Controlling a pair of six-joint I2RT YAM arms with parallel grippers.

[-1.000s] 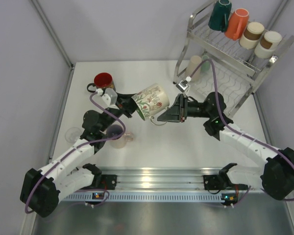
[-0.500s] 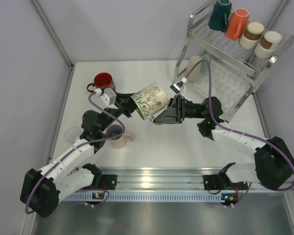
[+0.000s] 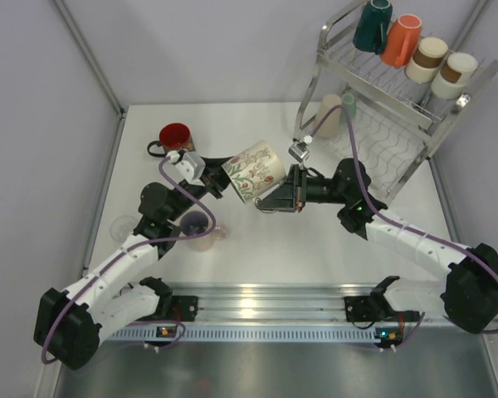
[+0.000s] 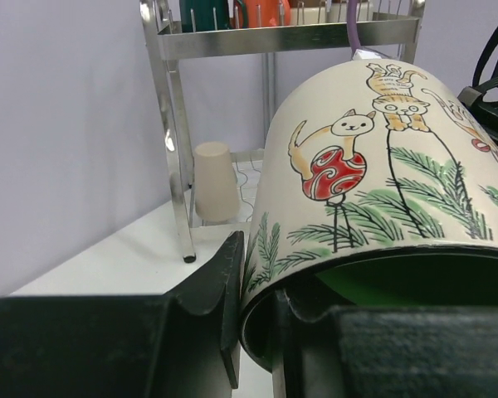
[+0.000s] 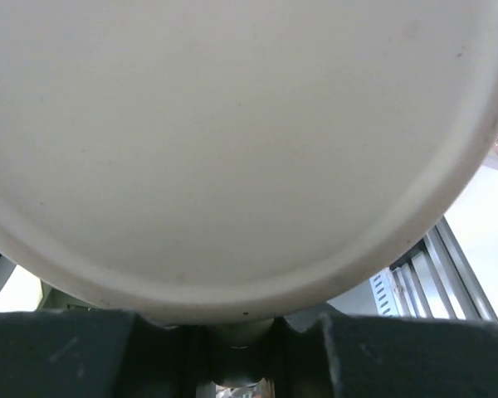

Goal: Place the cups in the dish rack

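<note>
A cream mug (image 3: 253,170) painted with cats and pine sprigs, green inside, hangs tilted above the middle of the table. My left gripper (image 3: 224,184) is shut on its rim (image 4: 257,323), one finger outside the wall and one inside. My right gripper (image 3: 274,199) is at the mug's base (image 5: 232,124), with its jaws closed on the cream handle (image 5: 241,340). The dish rack (image 3: 310,91) stands at the back right. Its top tier holds teal (image 3: 372,25), orange (image 3: 401,40) and two white-and-brown cups (image 3: 427,58). Beige (image 3: 329,114) and mint (image 3: 347,104) cups stand on the lower tier.
A red mug (image 3: 175,137) with a black handle stands at the back left. Beside the left arm are a pinkish cup (image 3: 201,232) and a clear glass (image 3: 124,225). The rack's steel post (image 4: 178,149) rises just behind the held mug.
My right gripper moved left to the mug's base and its jaws closed on the handle. The left gripper kept its hold; the mug shifted slightly.
</note>
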